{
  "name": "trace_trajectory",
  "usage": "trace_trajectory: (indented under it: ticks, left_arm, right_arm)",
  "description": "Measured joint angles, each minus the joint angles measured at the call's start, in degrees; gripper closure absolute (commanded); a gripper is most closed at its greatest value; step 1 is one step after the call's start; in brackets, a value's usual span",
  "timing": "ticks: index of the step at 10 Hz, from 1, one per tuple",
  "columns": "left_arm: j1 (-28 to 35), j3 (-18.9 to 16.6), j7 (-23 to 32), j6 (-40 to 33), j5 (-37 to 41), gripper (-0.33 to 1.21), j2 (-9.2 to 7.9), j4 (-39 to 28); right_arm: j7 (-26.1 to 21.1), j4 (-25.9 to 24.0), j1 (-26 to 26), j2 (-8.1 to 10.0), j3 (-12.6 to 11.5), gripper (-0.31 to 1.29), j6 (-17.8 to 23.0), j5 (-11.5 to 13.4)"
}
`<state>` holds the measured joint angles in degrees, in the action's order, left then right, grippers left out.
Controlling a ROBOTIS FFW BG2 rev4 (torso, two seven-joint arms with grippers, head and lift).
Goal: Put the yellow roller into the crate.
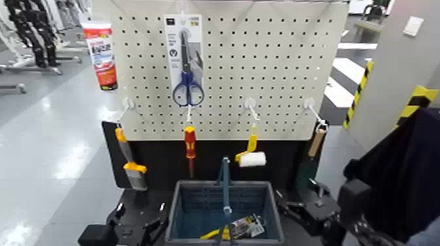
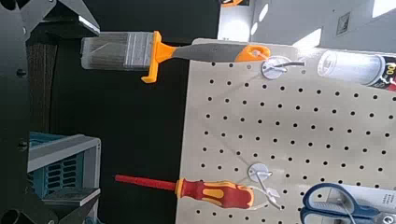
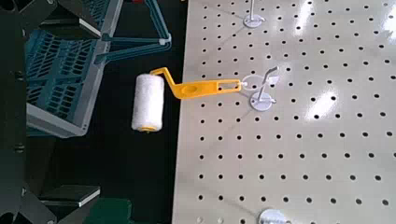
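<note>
We see the yellow roller (image 1: 251,152) hanging on a pegboard hook (image 3: 261,91) above the crate (image 1: 224,210), light with soft fuzz, so its stiff handle suits gripping; whether either gripper's jaws are open, we cannot tell.

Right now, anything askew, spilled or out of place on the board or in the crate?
Nothing stands out. The yellow roller hangs from its pegboard hook above the crate, beside the screwdriver and brush. A few items lie in the crate.
</note>
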<state>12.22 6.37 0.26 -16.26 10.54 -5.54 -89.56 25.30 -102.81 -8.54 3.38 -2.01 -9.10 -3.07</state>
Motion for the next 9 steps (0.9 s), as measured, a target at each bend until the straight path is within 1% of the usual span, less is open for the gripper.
trace_trajectory:
  ticks: [2,5,9]
  left_arm:
    - [0.0,0.0,0.0,-0.1,0.0,0.11,0.01,0.1]
    - [-0.1,-0.1,0.0,-0.2,0.0,0.11,0.23,0.2]
    - [-0.2,-0.1,0.0,-0.5,0.0,0.11,0.35,0.3]
  right_arm:
    - [2.7,2.8,5.0,1.52,0.6,0.13,-1.6,-0.1]
    - [6.1,6.6,10.4,3.41,1.5,0.11,-3.7,-0.6]
    - [7.9,13.2,17.2,5.66,4.4,0.10,-2.4,-2.0]
